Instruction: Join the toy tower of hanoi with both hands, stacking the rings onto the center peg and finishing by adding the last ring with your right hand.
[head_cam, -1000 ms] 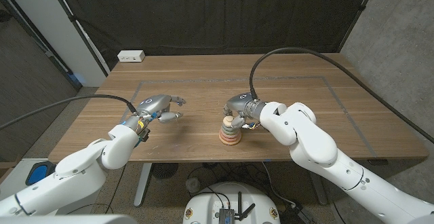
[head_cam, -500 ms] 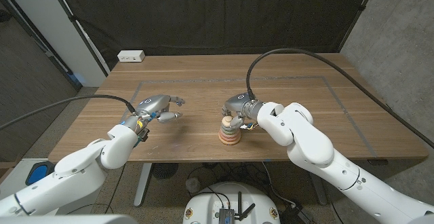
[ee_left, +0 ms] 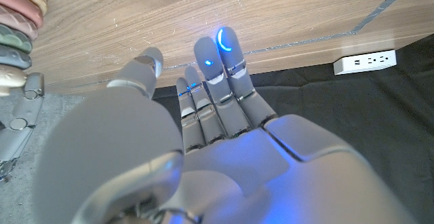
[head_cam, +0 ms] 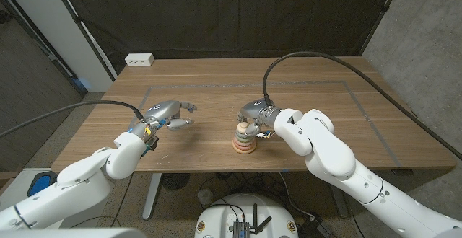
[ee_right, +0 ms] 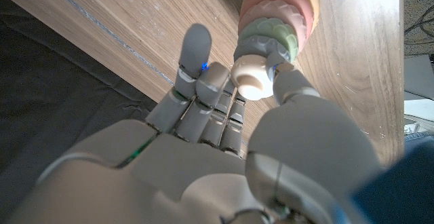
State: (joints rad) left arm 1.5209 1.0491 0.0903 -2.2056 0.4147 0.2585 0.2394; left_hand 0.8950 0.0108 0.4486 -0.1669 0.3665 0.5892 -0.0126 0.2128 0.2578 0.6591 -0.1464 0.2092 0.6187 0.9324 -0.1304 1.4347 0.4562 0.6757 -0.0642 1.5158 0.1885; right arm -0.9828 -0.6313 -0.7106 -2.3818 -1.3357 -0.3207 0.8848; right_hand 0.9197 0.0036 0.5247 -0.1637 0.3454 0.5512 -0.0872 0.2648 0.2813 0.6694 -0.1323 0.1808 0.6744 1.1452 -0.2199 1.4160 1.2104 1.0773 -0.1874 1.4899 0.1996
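Pastel-ringed wooden stacking tower [head_cam: 244, 141] stands near table's front edge, under right hand [head_cam: 254, 115], whose thumb and finger pinch cream top knob [ee_right: 252, 78]. Light, rigid, smooth; grip by rim. Left hand [head_cam: 167, 113] empty, fingers spread.

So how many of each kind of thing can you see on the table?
Robot hands: 2, the left robot hand and the right robot hand
Toy ring tower: 1
White power strip: 1
Total: 4
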